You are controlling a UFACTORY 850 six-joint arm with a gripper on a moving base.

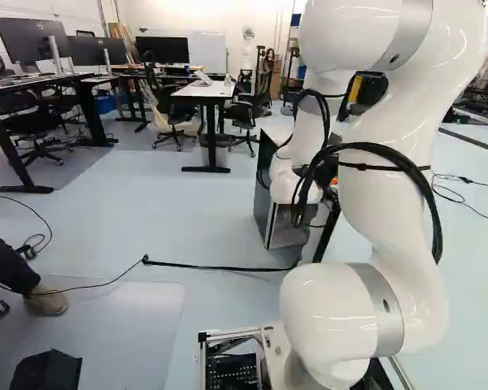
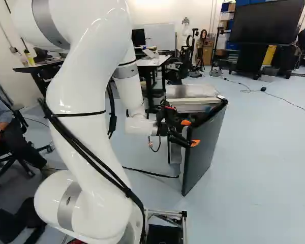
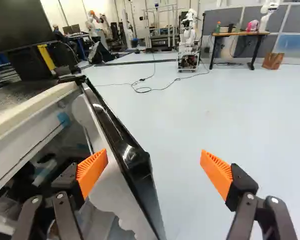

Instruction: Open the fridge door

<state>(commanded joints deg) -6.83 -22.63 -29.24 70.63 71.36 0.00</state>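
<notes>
Near the L base view's middle, the arm (image 1: 390, 203) hides much of the fridge (image 2: 190, 91) & nearly all of the gripper (image 2: 191, 132); R base view shows both better, fridge ahead of the base. Per wrist view, gripper (image 3: 154, 156) is wide: one finger on inner side of fridge door (image 3: 125, 145), other out past its outer face, door edge btwn them, closer to inner finger; contact unclear. Door's ajar, its lower part cut off in wrist view. Black edge runs ahead of gripper, w/ a gap btwn door & cabinet, pale floor (image 3: 200, 115) along outer side. Fridge interior is partly hidden by a finger; blue bit (image 3: 63, 118) near top, dark & pale stuff lower, too murky to ID. Beyond: desk (image 1: 207, 89) w/ chairs, L base view; big screen (image 2: 267, 20), R base view; another robot (image 3: 188, 35), far off in wrist view.
</notes>
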